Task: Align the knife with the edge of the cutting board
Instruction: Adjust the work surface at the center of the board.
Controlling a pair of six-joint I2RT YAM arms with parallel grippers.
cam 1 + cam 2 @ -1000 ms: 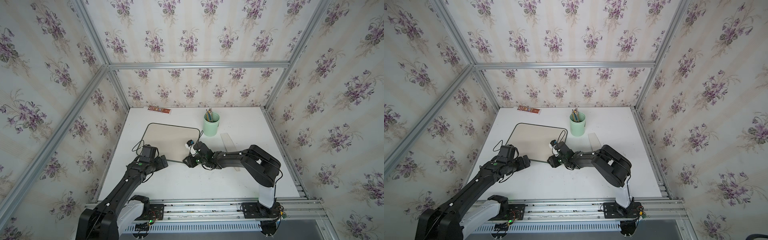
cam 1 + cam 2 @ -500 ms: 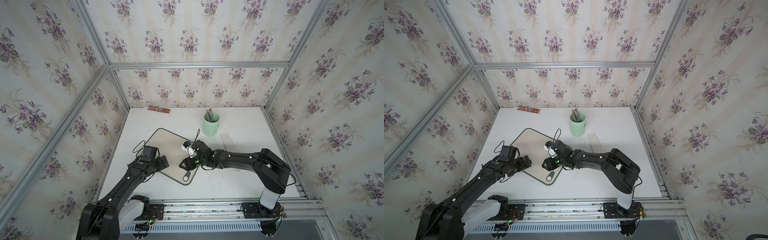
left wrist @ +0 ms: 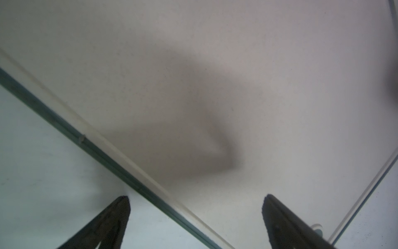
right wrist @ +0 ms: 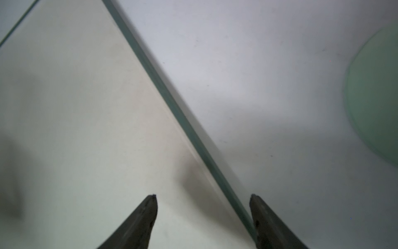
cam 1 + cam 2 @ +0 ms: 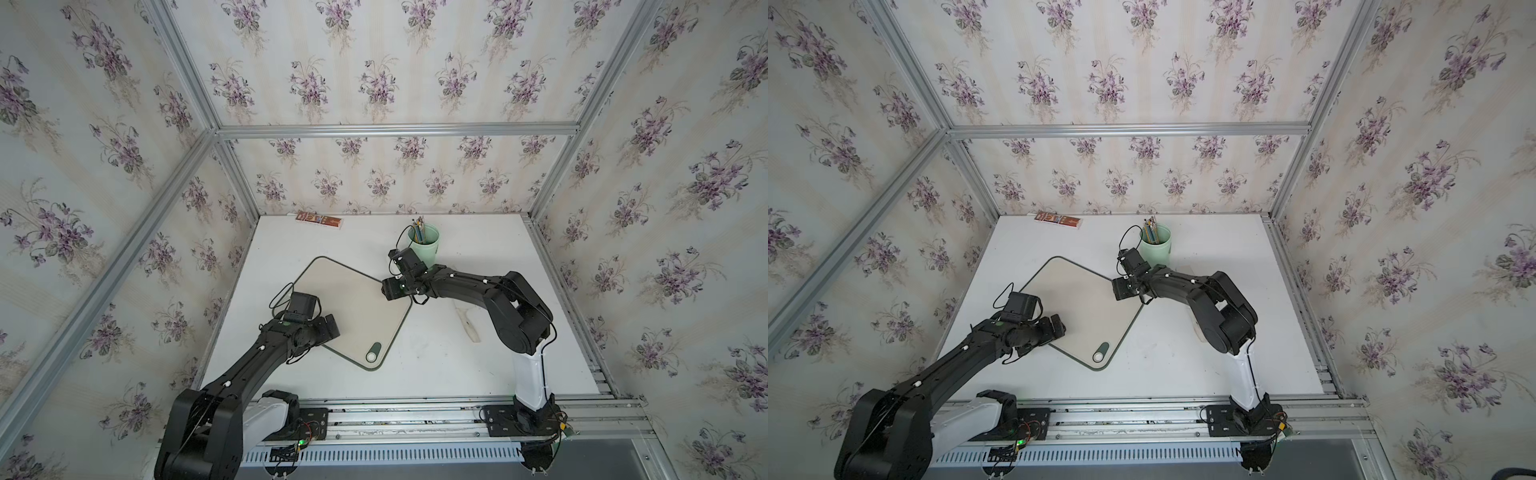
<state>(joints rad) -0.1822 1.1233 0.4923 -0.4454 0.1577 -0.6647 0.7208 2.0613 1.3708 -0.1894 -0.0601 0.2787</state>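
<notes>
In both top views the cutting board (image 5: 353, 299) lies cornerwise on the tabletop (image 5: 436, 374), between my two claws. My left claw (image 5: 331, 325) is over one edge and my right claw (image 5: 388, 289) is at the opposite corner. The knife (image 5: 467, 326) sits to the right of the right claw, off the board, beside that arm's elbow. It is white on white and half under the arm, so I think it's the handle end I'm seeing. A green pencil cup (image 5: 428, 251) stands just beyond the right claw's wrist, and a flat box (image 5: 319, 220) lies far off by the back wall.

Left wrist view: the claw is spread wide and grips nothing. Its fingertips (image 3: 120, 211) straddle the board's green rim (image 3: 64, 127), one over tabletop, one over board.

Right wrist view: the claw is likewise parted and empty, with the rim running between its fingertips (image 4: 148, 213). The pencil cup (image 4: 377, 97) crowds one side, near but apart.
</notes>
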